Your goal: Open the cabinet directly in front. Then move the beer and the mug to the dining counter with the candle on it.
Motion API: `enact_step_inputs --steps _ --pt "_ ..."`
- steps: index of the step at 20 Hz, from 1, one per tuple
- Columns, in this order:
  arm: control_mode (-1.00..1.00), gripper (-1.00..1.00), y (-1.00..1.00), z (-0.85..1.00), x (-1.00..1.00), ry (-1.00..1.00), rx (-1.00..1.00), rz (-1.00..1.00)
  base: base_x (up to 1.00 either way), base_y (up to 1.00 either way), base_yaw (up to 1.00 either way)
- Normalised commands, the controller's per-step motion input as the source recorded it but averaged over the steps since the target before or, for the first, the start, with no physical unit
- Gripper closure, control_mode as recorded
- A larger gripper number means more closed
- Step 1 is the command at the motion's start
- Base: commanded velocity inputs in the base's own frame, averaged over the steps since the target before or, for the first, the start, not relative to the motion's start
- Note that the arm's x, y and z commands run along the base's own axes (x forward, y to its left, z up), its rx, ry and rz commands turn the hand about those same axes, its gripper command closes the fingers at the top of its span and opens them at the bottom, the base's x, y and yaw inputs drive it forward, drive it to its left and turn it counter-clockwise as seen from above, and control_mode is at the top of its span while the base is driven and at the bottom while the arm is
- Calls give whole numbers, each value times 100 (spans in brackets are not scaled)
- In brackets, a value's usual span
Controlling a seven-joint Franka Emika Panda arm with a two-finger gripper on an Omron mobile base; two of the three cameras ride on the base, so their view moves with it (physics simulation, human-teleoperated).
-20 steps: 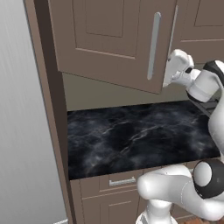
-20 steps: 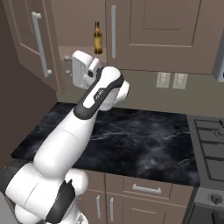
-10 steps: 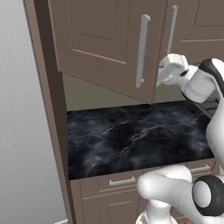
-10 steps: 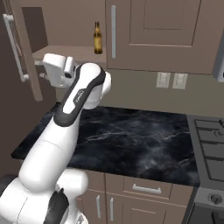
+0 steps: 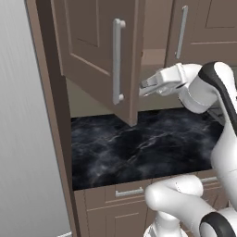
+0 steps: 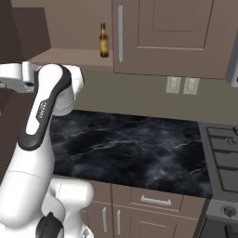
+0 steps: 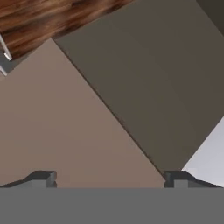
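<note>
The cabinet door has swung wider, the empty spread claw behind it; beer stands unmoved.

The cabinet is brown wood with recessed panels and a silver bar handle. The beer is amber-brown with a yellowish label. The worktop is black marble with white veins, above brown drawers.

Tool tips behind the swung cabinet door's edge; beer label too small to read.
</note>
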Motion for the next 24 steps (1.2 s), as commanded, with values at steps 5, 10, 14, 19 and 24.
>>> enact_step_inputs --steps 5,10,14,19,24 --pt "-100 -100 84 1 -10 -7 -8 1 0 0 0" --pt "-100 -100 67 0 0 -1 -5 -2 0 0 0" --pt "-100 -100 45 0 8 0 -1 -5 0 0 0" --pt "-100 -100 35 0 13 -2 0 -6 0 0 0" --pt "-100 -100 7 0 10 0 0 -5 0 0 0"
